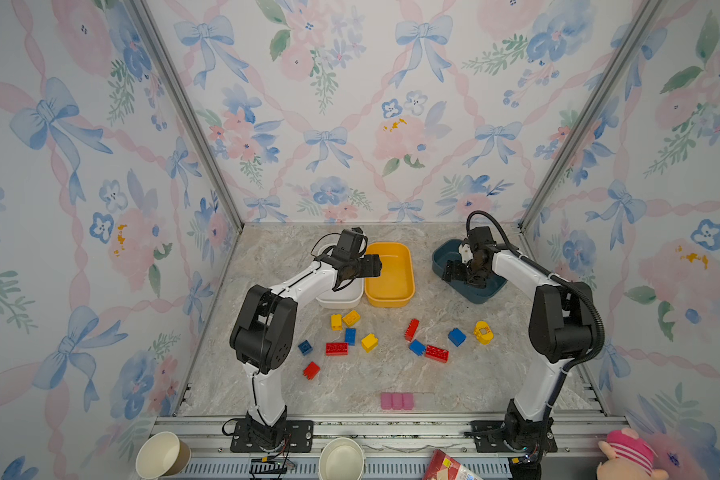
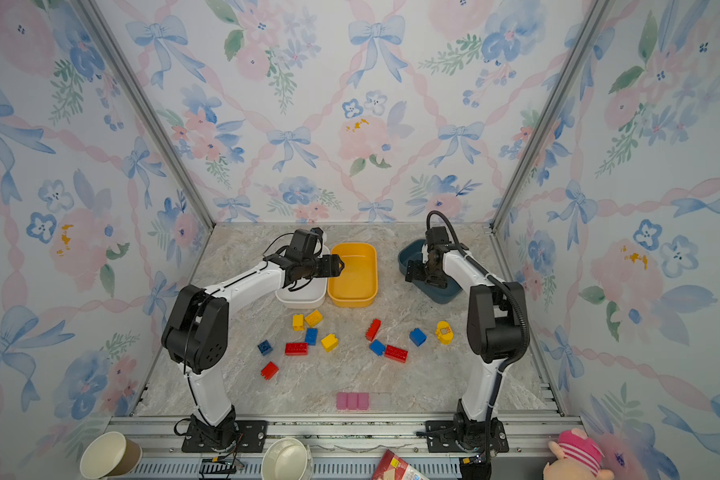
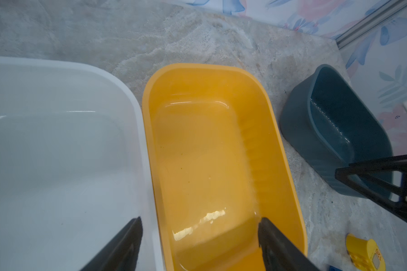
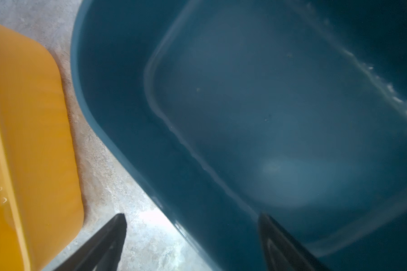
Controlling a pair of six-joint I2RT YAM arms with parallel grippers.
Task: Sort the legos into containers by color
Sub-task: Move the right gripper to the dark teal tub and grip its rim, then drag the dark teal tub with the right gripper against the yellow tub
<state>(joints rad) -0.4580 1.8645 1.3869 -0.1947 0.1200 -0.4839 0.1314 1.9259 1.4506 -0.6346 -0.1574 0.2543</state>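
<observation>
white tub (image 1: 341,297), yellow tub (image 1: 389,301), teal tub (image 1: 438,259), 3 counted in all | red legos (image 1: 336,348) (image 1: 311,370) (image 1: 411,329) (image 1: 436,353), 4 counted | blue legos (image 1: 350,336) (image 1: 305,347) (image 1: 417,347) (image 1: 457,336), 4 counted | yellow legos (image 1: 336,322) (image 1: 351,318) (image 1: 369,342) (image 1: 483,332), 4 counted, one rounded | paper cups (image 1: 163,455) (image 1: 341,459), 2 counted | pink strip (image 1: 396,401), 1 counted | robot arms (image 1: 262,328) (image 1: 558,324), 2 counted | plush toy (image 1: 626,455), 1 counted

We see white shells and bulky black joints on the left arm (image 1: 296,286) and right arm (image 1: 512,266). Thin black wires (image 1: 253,390) run along the nine o'clock one; a ribbed black hose (image 1: 597,324) trails the three o'clock one. Black base plates (image 1: 302,430) carry screws.
</observation>
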